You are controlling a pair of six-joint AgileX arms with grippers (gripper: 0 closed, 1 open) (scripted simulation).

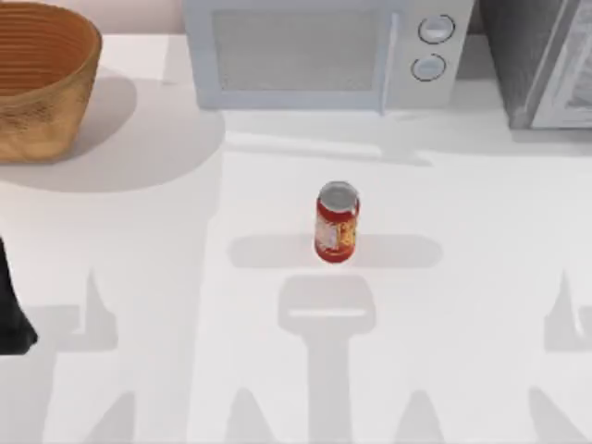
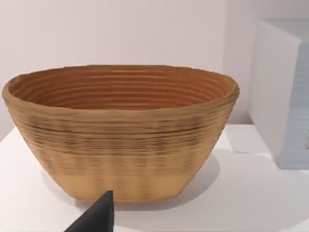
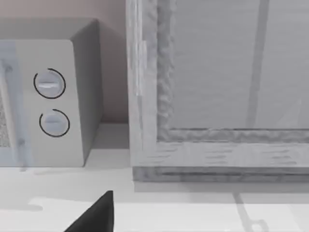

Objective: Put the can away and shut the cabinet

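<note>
From above, the can stands upright mid-table, in front of the microwave, with a basket at the far left and a grey cabinet at the far right. The left arm sits at the left edge. The left wrist view faces the basket; a dark fingertip shows. The right wrist view faces the cabinet beside the microwave.

open table all around can, microwave behind

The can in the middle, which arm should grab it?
Probably the right. The can stands midway between both sides, but the cabinet is at the table's right, facing the right wrist camera; the left arm faces the basket.
</note>
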